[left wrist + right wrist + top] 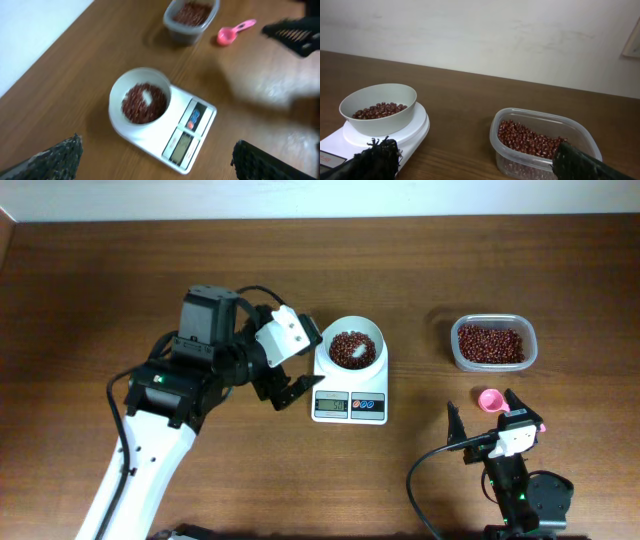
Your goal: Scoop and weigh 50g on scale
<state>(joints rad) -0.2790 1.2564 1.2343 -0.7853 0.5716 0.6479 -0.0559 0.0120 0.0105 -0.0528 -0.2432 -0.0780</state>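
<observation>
Left hand (295,362) and right hand (487,418) gape wide, empty; the scale (349,407) digits are unreadable.

scale (349,392) display: digits unreadable | left wrist view: blurred | right wrist view: scale cropped

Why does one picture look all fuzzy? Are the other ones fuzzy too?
Left wrist view: smeared all over, so the scale and pink scoop have soft edges. Overhead view: sharp and evenly lit. Right wrist view: the bowl and the tub of beans look clear, but the fingers of the right hand, close to the camera, are dark and fuzzy.
</observation>
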